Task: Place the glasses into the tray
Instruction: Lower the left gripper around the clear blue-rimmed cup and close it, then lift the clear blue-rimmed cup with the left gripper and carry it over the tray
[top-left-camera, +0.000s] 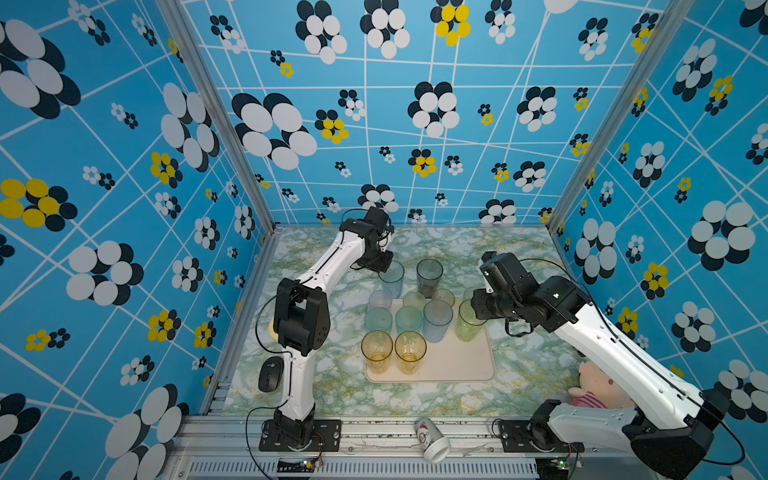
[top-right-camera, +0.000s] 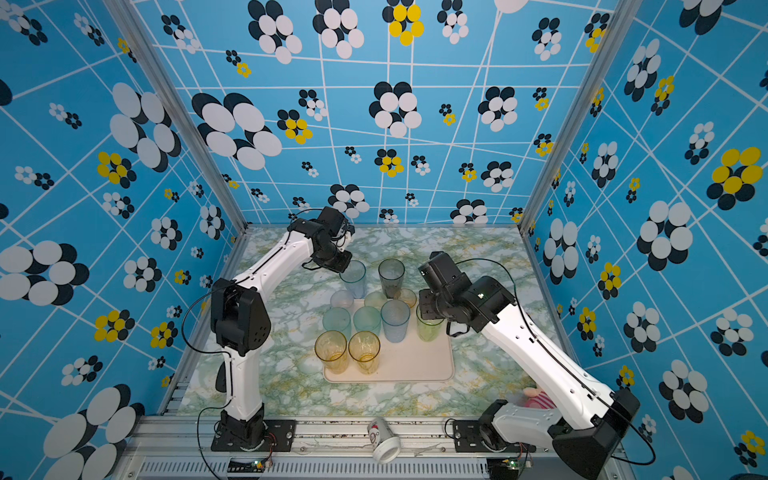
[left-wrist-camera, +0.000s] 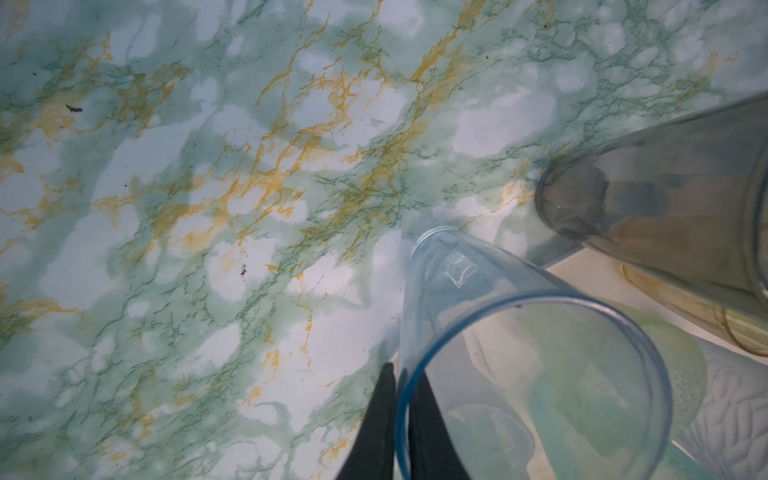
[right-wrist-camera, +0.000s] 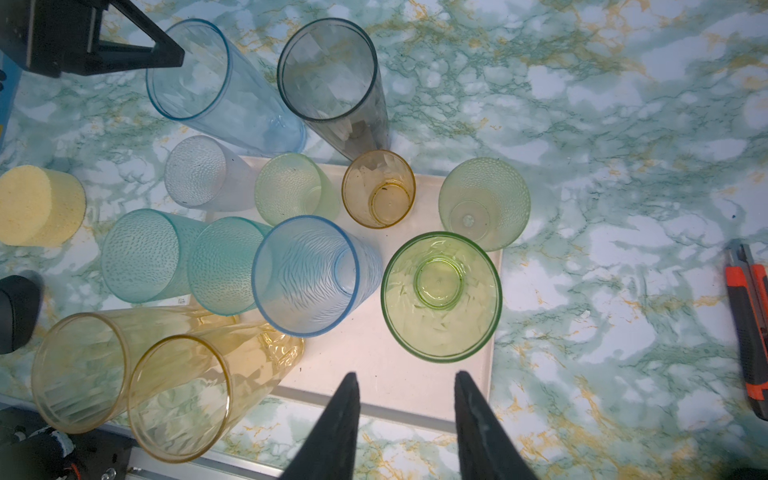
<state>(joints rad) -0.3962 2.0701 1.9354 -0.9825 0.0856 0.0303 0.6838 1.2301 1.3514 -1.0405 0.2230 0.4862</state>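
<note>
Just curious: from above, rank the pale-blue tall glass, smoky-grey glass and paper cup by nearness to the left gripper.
1. pale-blue tall glass: pinched by the left gripper
2. smoky-grey glass: beside it, rightward
3. paper cup: on the front rail

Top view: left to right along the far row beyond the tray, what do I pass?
Left claw, shut on the rim of the pale blue glass → that glass → grey glass → right arm.
</note>
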